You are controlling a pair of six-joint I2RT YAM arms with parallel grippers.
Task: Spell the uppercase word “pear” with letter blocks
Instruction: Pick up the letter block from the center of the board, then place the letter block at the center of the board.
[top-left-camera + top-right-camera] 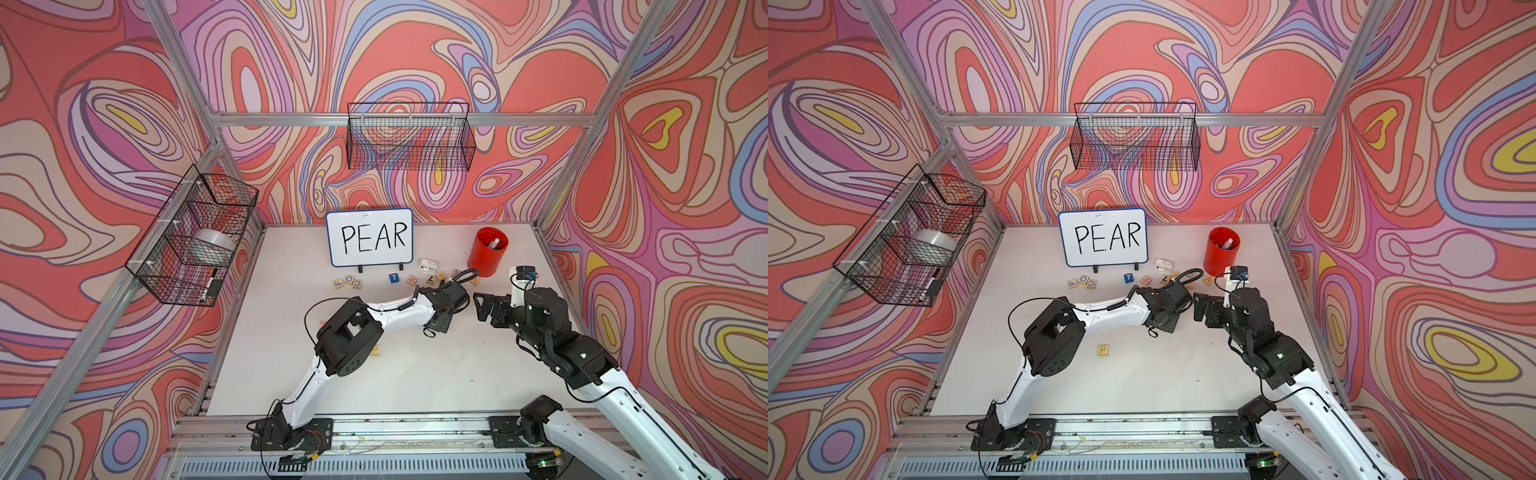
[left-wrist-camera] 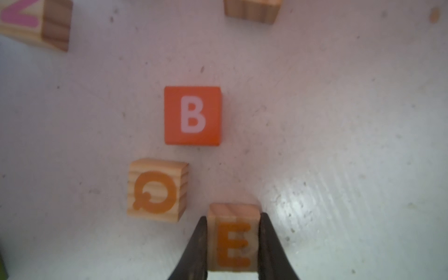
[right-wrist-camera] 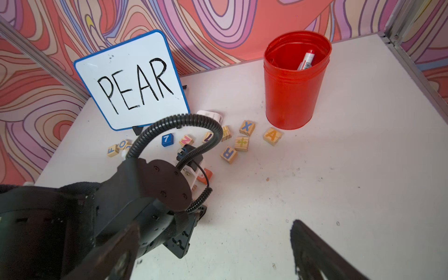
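Note:
In the left wrist view my left gripper [image 2: 232, 244] is shut on a pale-wood E block [image 2: 232, 240], one black finger [image 2: 198, 249] against each side of it. The yellow P block [image 1: 1103, 350] lies alone on the table near the left arm's elbow. The orange A block [image 3: 272, 136] sits in front of the red cup, and the blue R block [image 3: 229, 154] lies a little nearer to me. My right gripper [image 3: 213, 225] hovers open and holds nothing, just right of the left wrist [image 1: 444, 303].
A whiteboard reading PEAR [image 1: 370, 242] stands at the back, with a red cup [image 1: 488, 251] holding a marker to its right. Other blocks lie scattered: orange B [image 2: 192, 116], Q [image 2: 157, 190], blue 7 [image 1: 394, 278], F, O, C [image 1: 348, 281]. Wire baskets [image 1: 409, 137] hang on the walls.

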